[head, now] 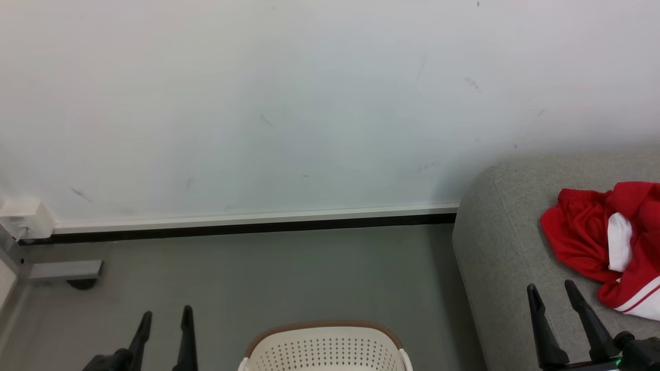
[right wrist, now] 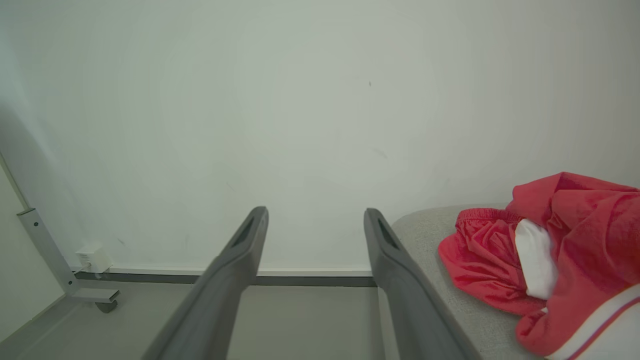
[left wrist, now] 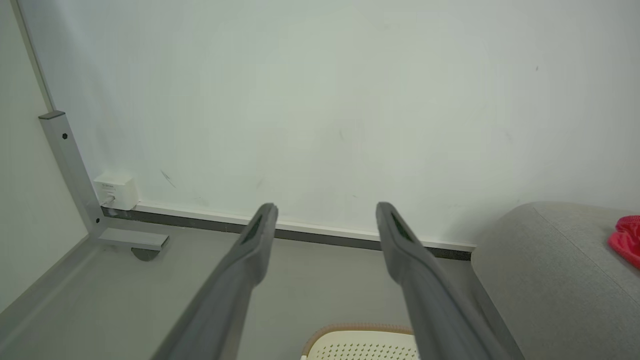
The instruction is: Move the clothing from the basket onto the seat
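Both grippers — left gripper (head: 165, 317), right gripper (head: 551, 291) — fingers spread apart, holding nothing. Clothing (head: 608, 242) lies crumpled on the seat (head: 495, 247) — basket (head: 325, 348) on the floor beside it.

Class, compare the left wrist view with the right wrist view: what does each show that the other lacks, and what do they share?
Left wrist view, of the two: the basket at the bottom edge, and the left gripper, its fingers apart.
Right wrist view, of the two: the white panel and striped hem of the clothing, and the right gripper, also open.
Shared: the grey seat with red clothing lying on it, the wall, the floor, the metal frame and the white wall box.
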### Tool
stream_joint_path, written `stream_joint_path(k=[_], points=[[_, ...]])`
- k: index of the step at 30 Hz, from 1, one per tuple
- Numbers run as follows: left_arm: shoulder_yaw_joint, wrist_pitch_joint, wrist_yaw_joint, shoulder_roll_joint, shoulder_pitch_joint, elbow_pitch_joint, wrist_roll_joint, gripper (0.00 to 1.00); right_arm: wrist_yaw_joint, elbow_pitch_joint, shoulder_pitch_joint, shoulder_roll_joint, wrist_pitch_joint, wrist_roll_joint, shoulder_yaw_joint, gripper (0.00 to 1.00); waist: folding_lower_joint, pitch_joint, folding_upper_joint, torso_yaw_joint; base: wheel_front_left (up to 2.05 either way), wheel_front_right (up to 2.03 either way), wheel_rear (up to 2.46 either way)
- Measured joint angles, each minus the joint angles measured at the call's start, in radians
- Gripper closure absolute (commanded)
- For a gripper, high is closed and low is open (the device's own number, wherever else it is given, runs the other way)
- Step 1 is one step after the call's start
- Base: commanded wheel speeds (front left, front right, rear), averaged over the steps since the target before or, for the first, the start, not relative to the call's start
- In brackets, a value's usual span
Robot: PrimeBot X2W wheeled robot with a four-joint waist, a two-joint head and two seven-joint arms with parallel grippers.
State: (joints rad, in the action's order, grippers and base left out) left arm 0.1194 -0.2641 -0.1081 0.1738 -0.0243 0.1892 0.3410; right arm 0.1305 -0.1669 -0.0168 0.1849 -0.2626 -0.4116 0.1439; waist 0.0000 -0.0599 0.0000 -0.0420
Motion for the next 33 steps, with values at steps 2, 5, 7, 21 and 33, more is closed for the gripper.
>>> stream_joint_path(k=[2, 5, 7, 21, 33], points=[[-0.028, 0.0, 0.024, -0.022, -0.003, 0.01, -0.026, 0.0, 0.0, -0.006, 0.002, -0.005, 0.0, 0.005, 0.005, 0.0, 0.0, -0.001, 0.0, 0.001, 0.0, 0.0, 0.0], [-0.066, 0.0, 0.054, -0.049, -0.004, 0.024, -0.058, 0.0, 0.0, -0.017, 0.005, -0.016, 0.0, 0.007, 0.009, 0.0, 0.0, -0.002, 0.0, 0.0, 0.0, 0.0, 0.0], [-0.087, 0.0, 0.071, -0.065, -0.004, 0.029, -0.08, 0.0, 0.0, -0.021, 0.005, -0.018, 0.0, 0.007, 0.01, 0.0, 0.0, -0.002, 0.0, -0.002, 0.0, 0.0, 0.0], [-0.174, 0.0, 0.144, -0.112, 0.001, 0.056, -0.156, 0.0, 0.0, -0.047, -0.009, -0.019, 0.0, -0.003, 0.03, 0.0, 0.0, 0.003, 0.0, -0.009, 0.0, 0.0, 0.0], [-0.201, 0.0, 0.162, -0.123, 0.005, 0.067, -0.166, 0.0, 0.0, -0.053, -0.02, -0.022, 0.0, -0.013, 0.037, 0.0, 0.0, 0.001, 0.0, -0.013, 0.0, 0.0, 0.0]])
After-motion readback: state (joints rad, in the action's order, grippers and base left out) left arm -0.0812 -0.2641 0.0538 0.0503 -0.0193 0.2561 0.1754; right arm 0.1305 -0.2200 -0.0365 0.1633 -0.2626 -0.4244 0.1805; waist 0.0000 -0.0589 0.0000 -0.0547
